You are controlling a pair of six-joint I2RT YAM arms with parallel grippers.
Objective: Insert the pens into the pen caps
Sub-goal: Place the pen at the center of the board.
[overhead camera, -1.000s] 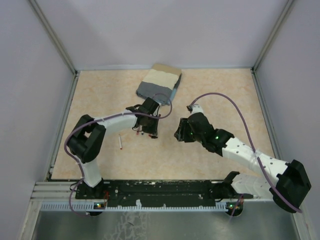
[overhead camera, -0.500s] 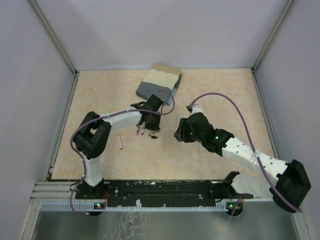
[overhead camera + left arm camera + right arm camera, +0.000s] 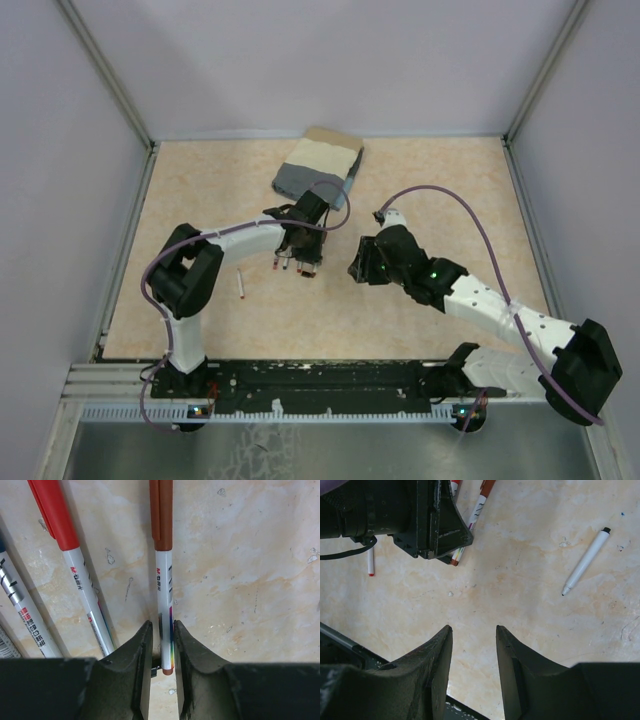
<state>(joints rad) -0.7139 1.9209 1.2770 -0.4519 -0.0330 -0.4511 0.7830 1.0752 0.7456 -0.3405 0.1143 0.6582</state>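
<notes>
One brown-capped pen (image 3: 163, 580) is flanked by the narrowly parted left claw (image 3: 163, 630); a grip cannot be told. The right claw (image 3: 473, 632) is spread, nothing grasped.

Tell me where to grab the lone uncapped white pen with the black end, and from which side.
Grip the white pen at mid-barrel, straight down from above, jaws across its width. It lies flat and diagonal on the table with nothing beside it, and the barrel is straight there.
</notes>
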